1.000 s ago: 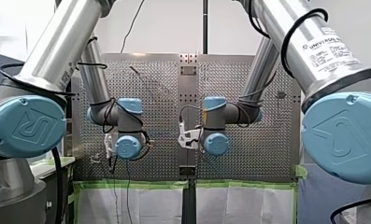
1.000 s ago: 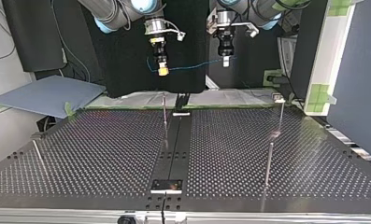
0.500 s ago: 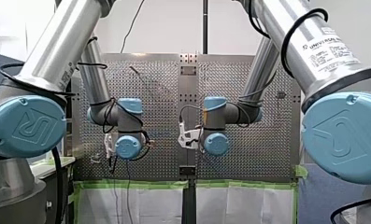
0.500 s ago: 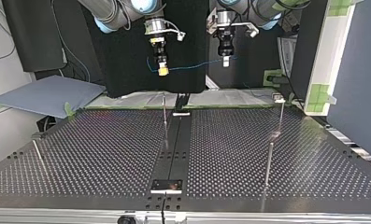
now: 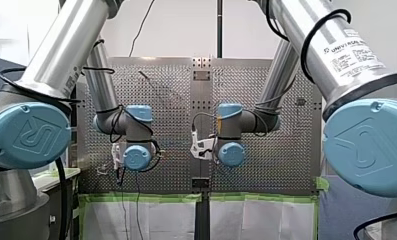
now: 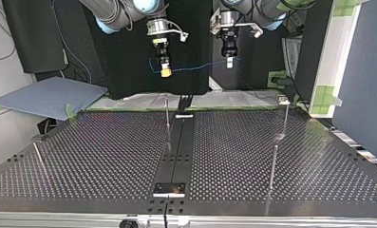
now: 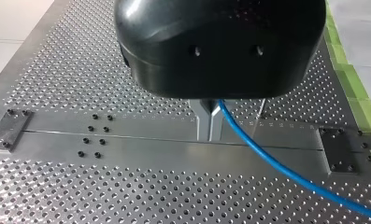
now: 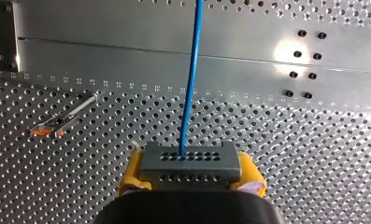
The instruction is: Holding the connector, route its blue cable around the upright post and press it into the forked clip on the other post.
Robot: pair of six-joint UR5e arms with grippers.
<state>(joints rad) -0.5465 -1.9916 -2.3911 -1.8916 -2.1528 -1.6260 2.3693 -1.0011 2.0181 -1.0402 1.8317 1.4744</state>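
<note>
Connector (image 8: 189, 162) clamped in my right gripper (image 8: 191, 169); blue cable (image 8: 191, 84) leaves toward 12 o'clock. My left gripper (image 7: 210, 122) pinches it, fingers (image 7: 202, 125) together. Risk: arms pull apart, cable slips out.

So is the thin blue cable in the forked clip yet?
Out. The thin blue cable hangs in the air between the grey connector in my right gripper and my left gripper, clear of the metal posts.

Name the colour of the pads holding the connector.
Yellow pads, clearest in the right wrist view.
</note>
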